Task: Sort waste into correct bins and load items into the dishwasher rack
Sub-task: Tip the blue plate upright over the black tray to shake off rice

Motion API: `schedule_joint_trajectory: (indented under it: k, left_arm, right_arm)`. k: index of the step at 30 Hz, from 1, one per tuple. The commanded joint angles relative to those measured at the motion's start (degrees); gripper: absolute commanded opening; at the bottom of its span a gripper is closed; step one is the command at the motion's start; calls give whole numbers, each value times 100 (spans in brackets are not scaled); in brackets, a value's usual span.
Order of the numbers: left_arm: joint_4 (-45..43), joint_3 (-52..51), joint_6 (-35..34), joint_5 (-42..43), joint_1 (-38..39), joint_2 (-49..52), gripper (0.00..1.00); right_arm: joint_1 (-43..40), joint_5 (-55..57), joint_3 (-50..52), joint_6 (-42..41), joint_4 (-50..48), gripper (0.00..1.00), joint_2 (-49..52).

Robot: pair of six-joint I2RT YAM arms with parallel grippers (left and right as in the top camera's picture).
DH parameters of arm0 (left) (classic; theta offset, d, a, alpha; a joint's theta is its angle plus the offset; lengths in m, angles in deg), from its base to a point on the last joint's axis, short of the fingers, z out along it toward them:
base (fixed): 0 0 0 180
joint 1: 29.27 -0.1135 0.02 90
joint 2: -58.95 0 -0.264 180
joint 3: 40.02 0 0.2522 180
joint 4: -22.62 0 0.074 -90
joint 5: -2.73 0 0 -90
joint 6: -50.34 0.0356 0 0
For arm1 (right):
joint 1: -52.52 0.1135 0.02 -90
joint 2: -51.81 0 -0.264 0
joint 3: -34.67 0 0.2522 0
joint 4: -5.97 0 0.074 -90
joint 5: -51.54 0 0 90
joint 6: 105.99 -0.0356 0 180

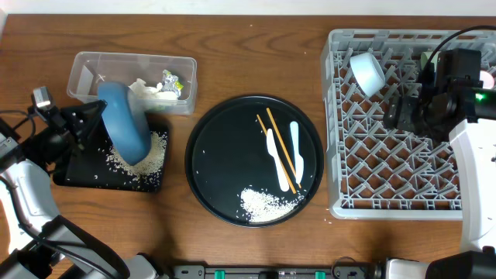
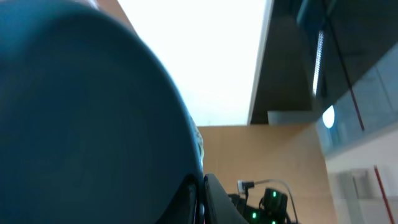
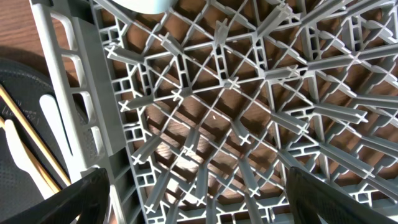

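Overhead, the left fingers (image 1: 91, 115) pinch the rim of the blue bowl (image 1: 124, 128), tilted over the black tray (image 1: 77, 169), where rice (image 1: 152, 152) lies. The right fingers (image 3: 68, 200) hang spread above the rack (image 1: 387, 163), near its white bowl (image 1: 368, 71).

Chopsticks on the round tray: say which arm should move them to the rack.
Right, likely. The right gripper hovers open over the rack beside the round tray; the left gripper is shut on the dark-blue bowl.

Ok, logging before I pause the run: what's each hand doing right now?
Left hand: closed on the dark-blue bowl, tipped over the black tray.
Right hand: open, empty, over the dishwasher rack.
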Motion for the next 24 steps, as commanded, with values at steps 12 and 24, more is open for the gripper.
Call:
schedule_joint_trajectory:
  k: [12, 24]
  left_arm:
    - [-378, 127, 199, 415, 142, -275, 6]
    - [-647, 116, -236, 282, 179, -413, 6]
  right_arm:
    - [-26, 37, -33, 59, 13, 86, -105]
    - [-26, 37, -33, 59, 17, 86, -105]
